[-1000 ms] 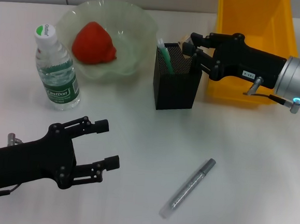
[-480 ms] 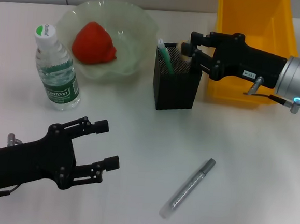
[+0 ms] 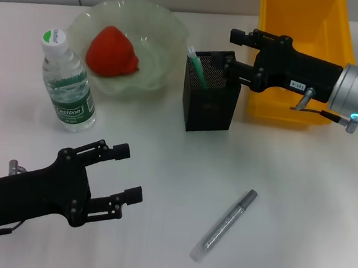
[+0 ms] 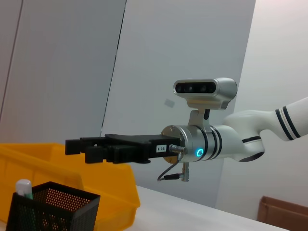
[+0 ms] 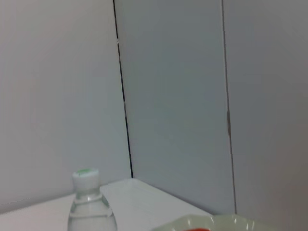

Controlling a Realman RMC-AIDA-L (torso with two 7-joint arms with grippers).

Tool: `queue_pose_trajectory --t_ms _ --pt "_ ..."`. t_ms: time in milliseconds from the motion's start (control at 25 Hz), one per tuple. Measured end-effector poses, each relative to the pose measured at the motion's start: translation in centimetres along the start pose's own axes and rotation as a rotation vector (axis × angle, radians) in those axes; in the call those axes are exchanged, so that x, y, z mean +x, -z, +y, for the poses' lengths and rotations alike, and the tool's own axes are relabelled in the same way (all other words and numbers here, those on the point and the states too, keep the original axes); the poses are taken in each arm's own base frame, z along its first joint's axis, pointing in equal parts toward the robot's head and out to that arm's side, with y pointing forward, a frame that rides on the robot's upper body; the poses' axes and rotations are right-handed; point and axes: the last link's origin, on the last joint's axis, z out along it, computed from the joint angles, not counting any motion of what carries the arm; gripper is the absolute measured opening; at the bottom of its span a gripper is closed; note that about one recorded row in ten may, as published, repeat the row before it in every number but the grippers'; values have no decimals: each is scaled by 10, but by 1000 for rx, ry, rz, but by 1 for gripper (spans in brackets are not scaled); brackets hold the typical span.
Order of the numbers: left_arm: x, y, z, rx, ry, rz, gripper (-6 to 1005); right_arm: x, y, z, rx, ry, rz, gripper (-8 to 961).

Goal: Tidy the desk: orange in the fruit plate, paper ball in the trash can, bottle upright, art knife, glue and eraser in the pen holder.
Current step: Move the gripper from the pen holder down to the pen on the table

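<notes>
Right pincer [image 3: 234,50] hangs open and empty right over the pen holder [image 3: 210,98], probably fresh off a drop, while the art knife [image 3: 223,225] lies on the near bench and the left pincer [image 3: 128,173] waits open.

Bright, even overhead light — the white worktop [image 3: 164,170] looks washed, with only soft, short shadows beside the pen holder [image 3: 211,90] and bottle [image 3: 66,82]. The right wrist view is hazy, the bottle out of focus.
</notes>
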Motion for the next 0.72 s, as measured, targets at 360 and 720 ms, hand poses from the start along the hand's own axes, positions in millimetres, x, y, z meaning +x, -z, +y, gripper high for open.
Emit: queue_pose_trajectory --t_ms 360,720 --pt "1 0 -1 -1 5 -2 801 -9 2 0 -13 -38 -46 671" --pt "1 1 -1 -5 -5 -6 801 -20 11 1 -39 -49 -90 795"
